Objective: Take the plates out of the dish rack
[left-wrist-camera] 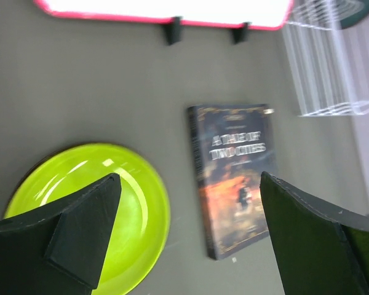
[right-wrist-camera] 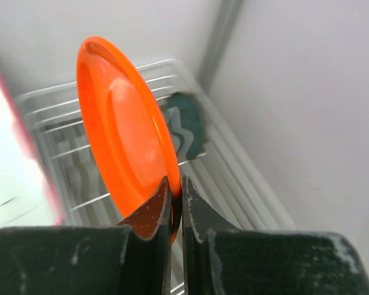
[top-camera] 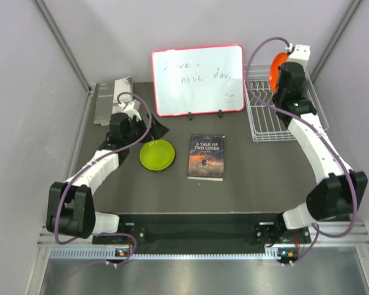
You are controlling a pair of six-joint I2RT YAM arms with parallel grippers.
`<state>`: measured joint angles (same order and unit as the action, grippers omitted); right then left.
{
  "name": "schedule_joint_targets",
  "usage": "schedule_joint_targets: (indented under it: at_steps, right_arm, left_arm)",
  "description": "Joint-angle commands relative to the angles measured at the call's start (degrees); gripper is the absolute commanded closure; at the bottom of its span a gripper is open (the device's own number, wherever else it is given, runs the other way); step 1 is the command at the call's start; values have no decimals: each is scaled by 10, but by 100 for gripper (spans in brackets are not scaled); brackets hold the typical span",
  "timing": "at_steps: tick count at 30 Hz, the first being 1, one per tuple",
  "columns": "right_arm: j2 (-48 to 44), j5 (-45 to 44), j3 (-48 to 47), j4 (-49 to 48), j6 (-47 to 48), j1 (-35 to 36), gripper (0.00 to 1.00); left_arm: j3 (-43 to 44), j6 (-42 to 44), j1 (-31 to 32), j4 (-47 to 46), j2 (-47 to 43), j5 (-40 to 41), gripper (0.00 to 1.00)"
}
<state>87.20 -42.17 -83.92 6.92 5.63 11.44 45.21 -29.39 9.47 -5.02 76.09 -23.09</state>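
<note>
Orange plate (right-wrist-camera: pixel 120 123) is held on edge above the far end of the white dish rack (top-camera: pixel 267 126), at 1 o'clock on the worktop (top-camera: pixel 258 178). Its lower rim is pinched in the right hand (right-wrist-camera: pixel 175 184), and its long axis runs from 5 to 11 o'clock in the wrist view. A teal plate (right-wrist-camera: pixel 187 123) sits in the rack behind it, while the lime green plate (top-camera: pixel 157 155) lies flat at 9 o'clock of the book (top-camera: pixel 206 157), under the widely spread left hand (left-wrist-camera: pixel 189 178).

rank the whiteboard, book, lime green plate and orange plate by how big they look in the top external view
1. whiteboard
2. book
3. lime green plate
The orange plate shows least, but it is upright, nearly edge-on and partly hidden, so its rank is unsure.
</note>
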Motion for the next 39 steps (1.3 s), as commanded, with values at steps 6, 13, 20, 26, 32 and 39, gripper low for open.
schedule_joint_targets:
  at_steps: [6, 13, 20, 26, 32, 39]
  right_arm:
    - [-124, 418, 142, 64, -275, 9, 100]
    - [-169, 524, 231, 7, -338, 31, 100]
    - [-183, 555, 281, -30, -377, 66, 100]
    - [-183, 575, 313, -65, -413, 94, 100]
    - [-179, 612, 325, -103, -445, 106, 100]
    - [-168, 649, 343, -145, -473, 111, 100]
  left_arm:
    - [58, -70, 64, -160, 65, -89, 1]
    - [68, -101, 106, -231, 112, -81, 1]
    - [71, -103, 135, -265, 130, -62, 1]
    - [76, -109, 148, -282, 148, -52, 1]
    - [85, -110, 154, -288, 157, -42, 6]
    - [82, -90, 157, -250, 149, -11, 89]
